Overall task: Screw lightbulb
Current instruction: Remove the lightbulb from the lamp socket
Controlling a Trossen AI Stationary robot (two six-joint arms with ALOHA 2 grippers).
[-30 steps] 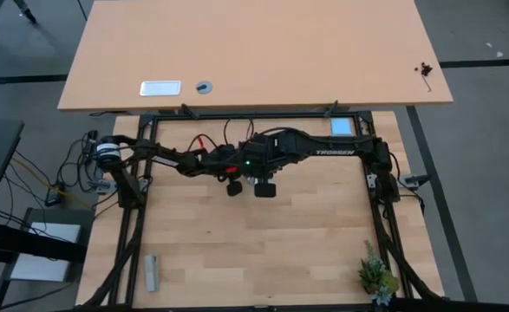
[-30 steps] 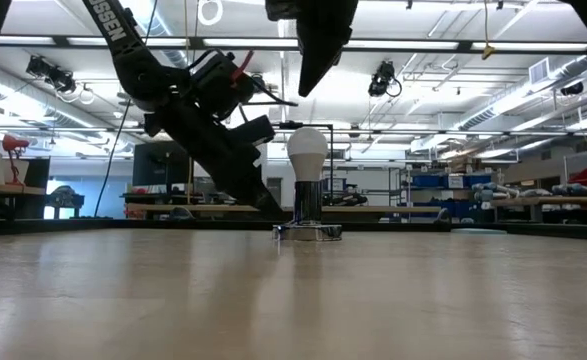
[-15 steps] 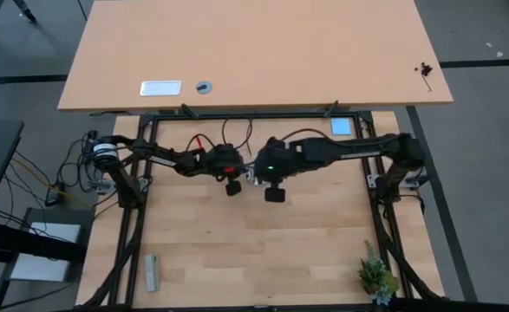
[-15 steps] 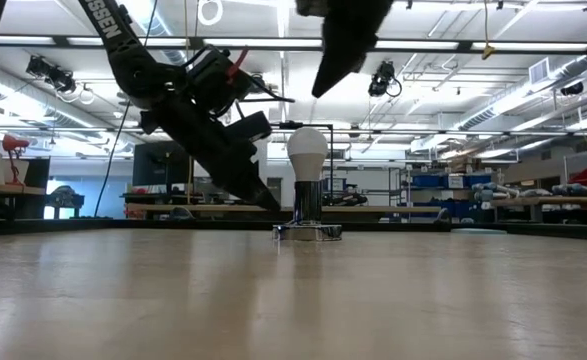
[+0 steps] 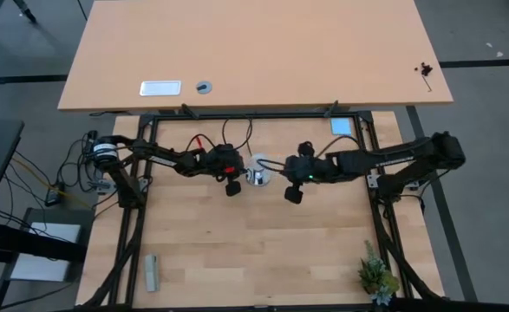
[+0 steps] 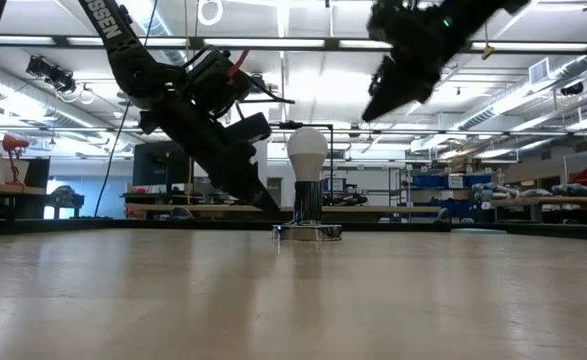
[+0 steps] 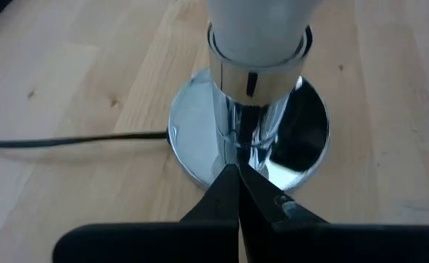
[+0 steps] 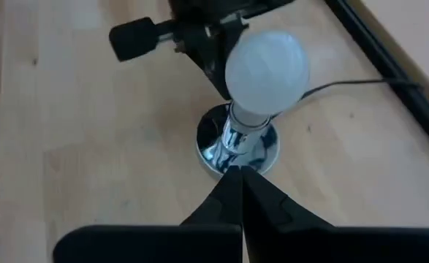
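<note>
The white frosted lightbulb (image 6: 308, 152) stands upright with its neck in the round silver socket base (image 6: 308, 232), which rests on the wooden table; both also show in the right wrist view (image 8: 265, 69) (image 8: 208, 152). My left gripper (image 7: 237, 172) is shut, low on the table's left side of the bulb, its tips at the base's rim (image 7: 199, 139). My right gripper (image 8: 241, 172) is shut and empty, raised above the table on the bulb's right (image 6: 368, 115). My left gripper's shut fingertips (image 7: 229, 191) point slanting down at the near edge of the socket base's flat foot (image 7: 207, 164). I cannot tell whether they touch it. They are clear of the bulb.
A black cord (image 7: 68, 139) runs from the base across the table. A small grey object (image 5: 152, 272) lies near the front left, and a small plant (image 5: 377, 276) stands at the front right. A larger table (image 5: 254, 52) stands beyond the far edge.
My right gripper has gone from above the bulb toward the table's right edge, staying raised and shut. The bulb and base have stayed put.
</note>
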